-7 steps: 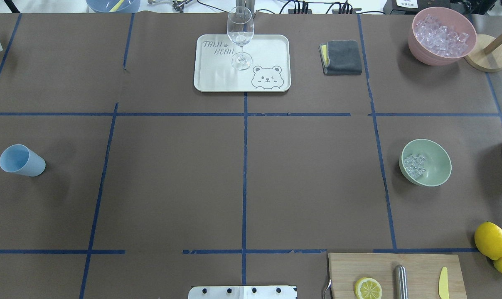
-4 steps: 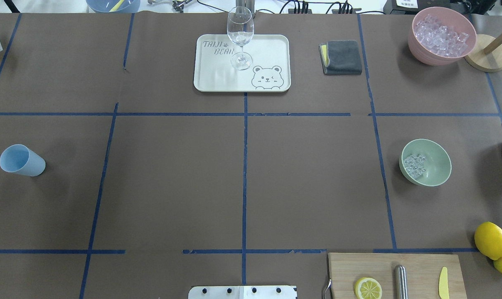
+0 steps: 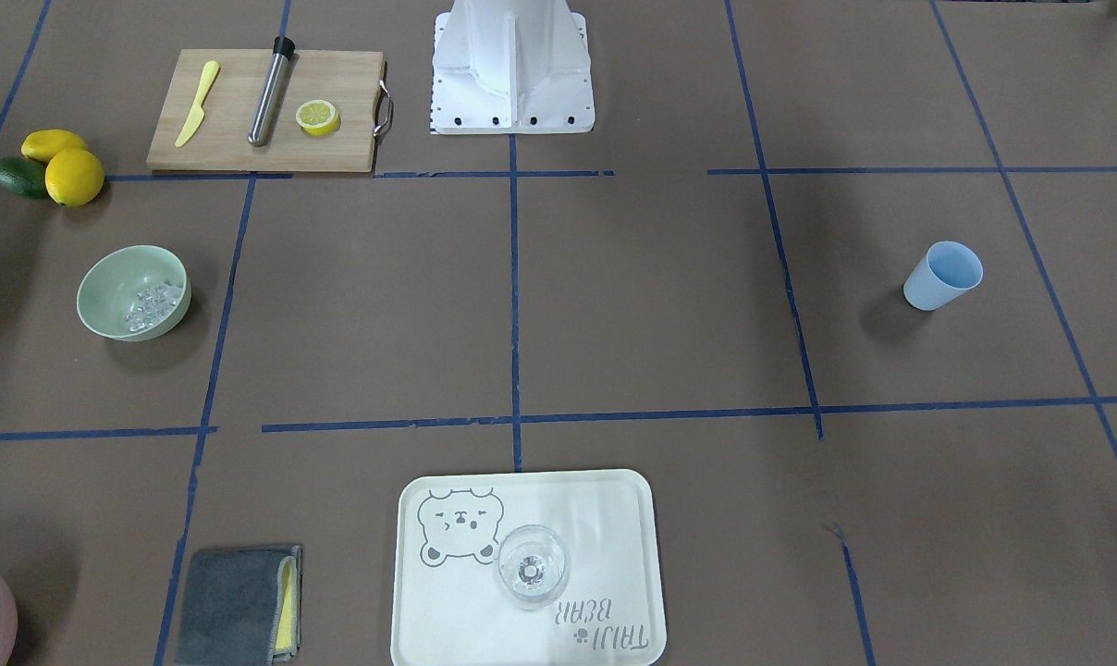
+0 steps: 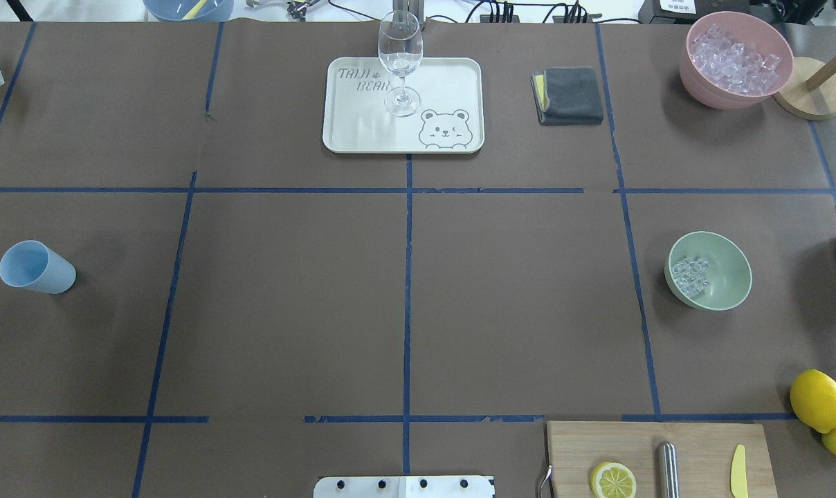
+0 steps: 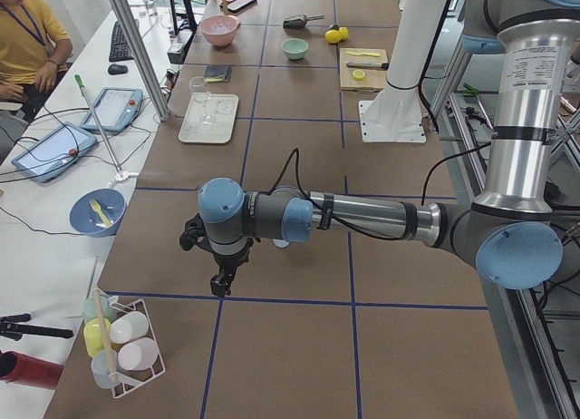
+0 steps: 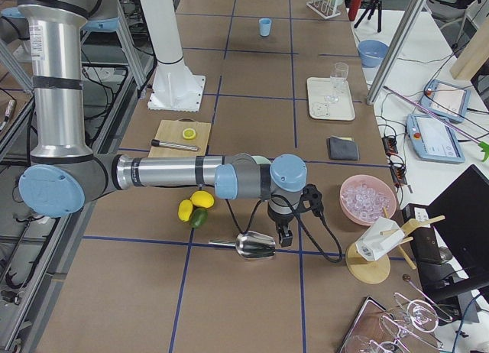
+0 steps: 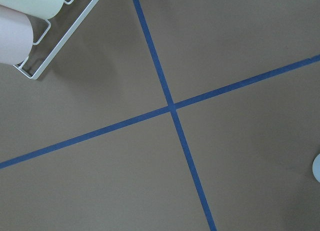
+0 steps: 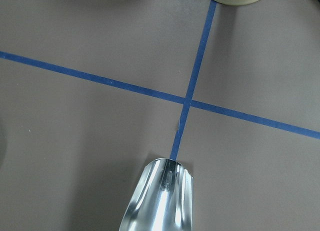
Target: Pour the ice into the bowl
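The sage-green bowl stands on the right side of the table and holds a handful of clear ice cubes. It also shows in the front view with the ice. My left gripper shows only in the exterior left view, pointing down at bare table, far from the bowl. My right gripper shows only in the exterior right view, well above the table, near a metal scoop that lies on it. I cannot tell whether either gripper is open or shut. The scoop's mouth looks empty.
A pink container full of ice sits far right beside a wooden stand. A light blue cup stands at left. A tray with a stemmed glass, a grey cloth, a cutting board and lemons are around.
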